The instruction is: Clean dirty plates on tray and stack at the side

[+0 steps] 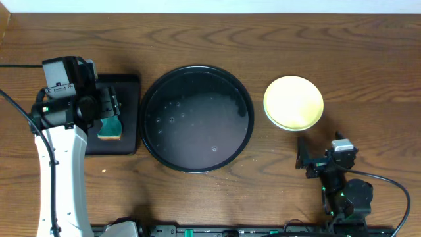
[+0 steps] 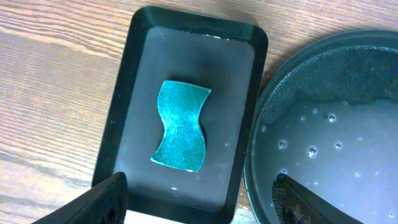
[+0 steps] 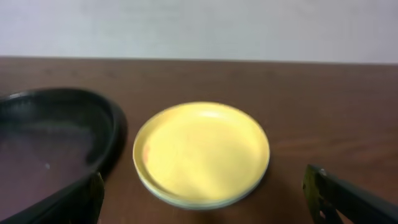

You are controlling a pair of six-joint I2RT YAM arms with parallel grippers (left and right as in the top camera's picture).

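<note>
The plates [image 1: 293,103] stand in a stack on the table right of the tray, the pale yellow one on top; the stack also shows in the right wrist view [image 3: 202,152], with a pale mint rim under the yellow plate. The round black tray [image 1: 196,118] is in the middle, wet with droplets and holding no plates; its edge shows in the left wrist view [image 2: 323,124] and the right wrist view [image 3: 56,137]. My left gripper [image 2: 199,205] is open and empty above the small rectangular tray. My right gripper [image 3: 202,199] is open and empty, just in front of the plate stack.
A smaller black rectangular tray [image 1: 128,89] lies left of the round tray and holds a teal sponge [image 2: 180,124]. The left arm [image 1: 62,164] stretches along the left side. The right arm base [image 1: 342,191] sits at the front right.
</note>
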